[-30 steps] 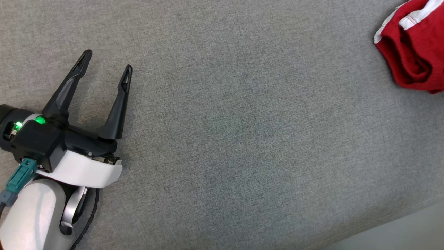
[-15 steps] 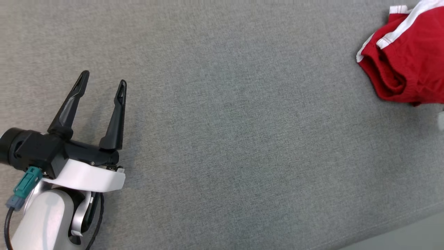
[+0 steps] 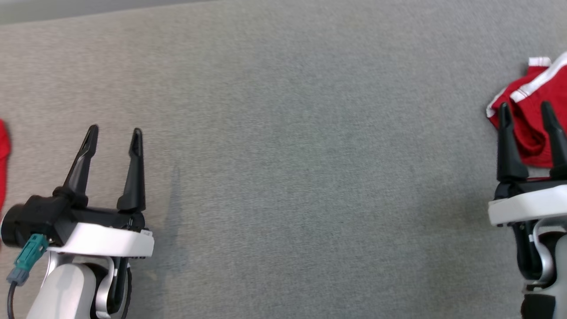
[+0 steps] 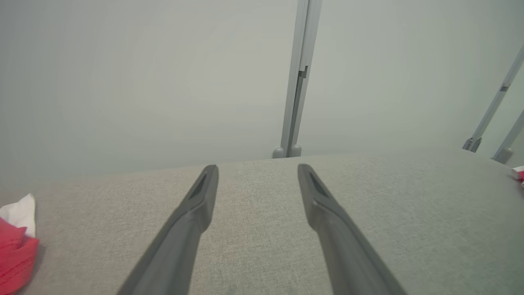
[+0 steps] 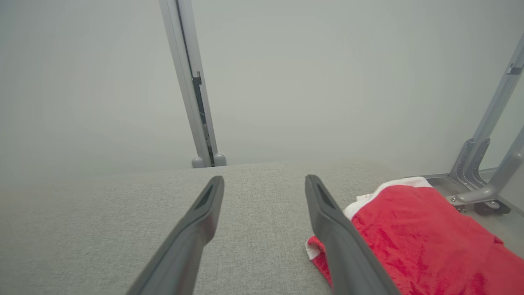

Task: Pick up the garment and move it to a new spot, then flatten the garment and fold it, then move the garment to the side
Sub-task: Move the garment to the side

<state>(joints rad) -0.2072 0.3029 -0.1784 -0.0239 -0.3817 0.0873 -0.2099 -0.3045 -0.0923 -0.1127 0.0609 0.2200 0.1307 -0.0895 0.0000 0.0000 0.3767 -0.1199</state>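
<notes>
- Right tool (image 3: 525,106) stands released, its two fingers spread wide and holding nothing. In the head view their tips overlap the near edge of the garment (image 5: 413,233), but I cannot tell whether they touch it or hover above it.
- Left tool (image 3: 114,130) is likewise spread and empty, over bare worktop (image 3: 283,177) and well apart from the garment.
- The garment is a red piece with white trim (image 5: 389,185), lying bunched at the right end of the worktop, near its edge.
- It looks light, soft and limp. It should sag from any single hold rather than keep its shape, and the cloth-covered worktop may drag on it.
- A thick fold or the trimmed hem nearest the right tool looks the best place to pinch, since one thin layer could slip out.
- Another red cloth (image 4: 14,254) lies at the far left edge of the worktop; what it is I cannot tell.
</notes>
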